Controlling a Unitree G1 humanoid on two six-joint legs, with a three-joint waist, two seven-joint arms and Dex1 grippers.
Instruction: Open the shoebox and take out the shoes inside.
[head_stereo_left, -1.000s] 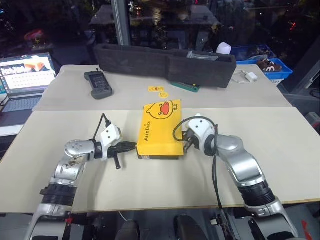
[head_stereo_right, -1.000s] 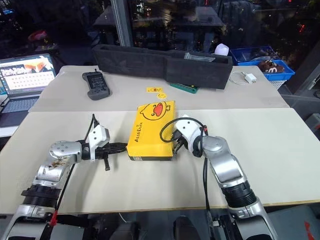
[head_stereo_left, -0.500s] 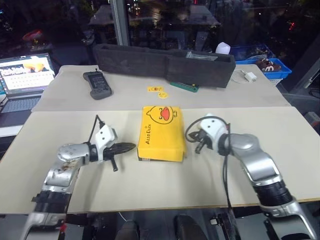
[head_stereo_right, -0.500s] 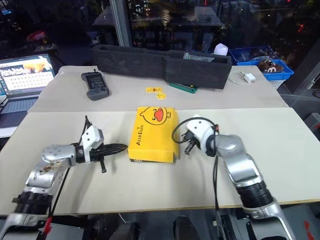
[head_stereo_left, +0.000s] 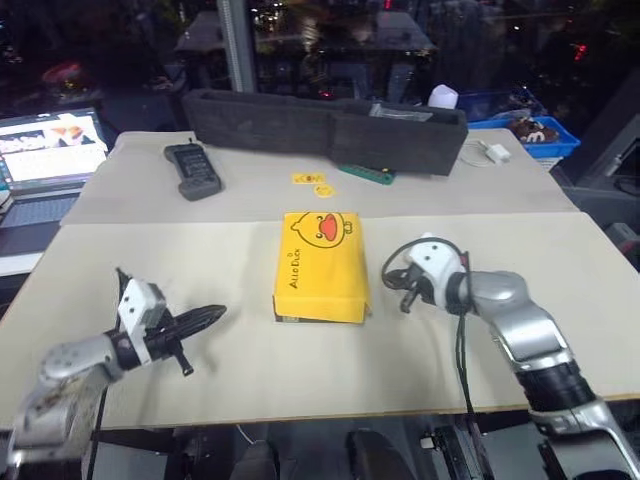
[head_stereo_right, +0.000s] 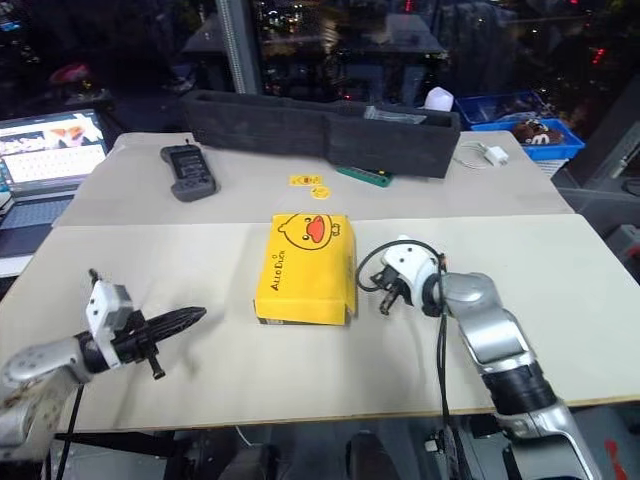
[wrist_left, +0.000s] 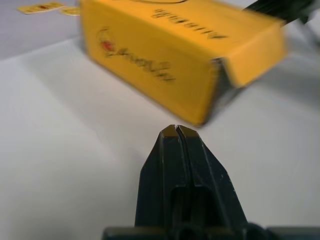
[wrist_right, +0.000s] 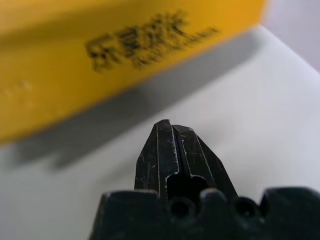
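Observation:
The shoebox (head_stereo_left: 322, 265) lies flat in the middle of the near table, its yellow duck-face lid closed. The shoes are hidden inside it. My left gripper (head_stereo_left: 218, 313) is shut with nothing in it and hovers well to the left of the box, pointing toward it. In the left wrist view the closed fingertips (wrist_left: 176, 129) face the shoebox's (wrist_left: 165, 60) near corner across a stretch of table. My right gripper (head_stereo_left: 405, 298) is shut and empty, just off the box's right side without touching it. In the right wrist view its tip (wrist_right: 167, 125) points at the yellow wall of the shoebox (wrist_right: 100, 50).
A long dark grey foam case (head_stereo_left: 325, 125) spans the far table. A black handset (head_stereo_left: 192, 168), yellow stickers (head_stereo_left: 315, 182) and a green strip (head_stereo_left: 365, 172) lie in front of it. A laptop (head_stereo_left: 50, 155) is far left, a blue basket (head_stereo_left: 530, 135) far right.
My left arm drew back and to the left, away from the box. The right gripper came off the box's right side. The box turned from slanted to nearly square.

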